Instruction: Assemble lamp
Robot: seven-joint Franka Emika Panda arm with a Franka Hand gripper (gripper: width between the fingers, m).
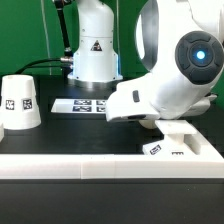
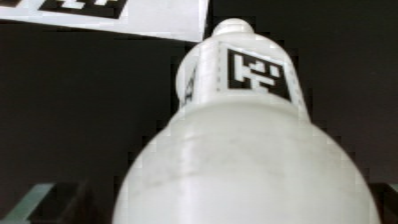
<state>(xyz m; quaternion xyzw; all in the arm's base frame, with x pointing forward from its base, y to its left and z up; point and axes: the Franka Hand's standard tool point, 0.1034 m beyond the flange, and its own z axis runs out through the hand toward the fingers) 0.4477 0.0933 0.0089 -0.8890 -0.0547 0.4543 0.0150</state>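
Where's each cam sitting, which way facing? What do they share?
Exterior view: off the arm, just beyond the rail, facing across the table at the shade, marker board and lamp base; the arm fills the exterior view's right.
Wrist view: on the wrist, looking along the bulb, which fills the picture; the gripper's fingers show at the bottom corners.
Shared: the bulb, seen at the gripper in the exterior view; the wrist view's tagged white piece could be marker board or lamp base.

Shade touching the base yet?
Apart. The exterior view shows it: the shade stands at that view's left, the base lies at its right, with bare black table between them.
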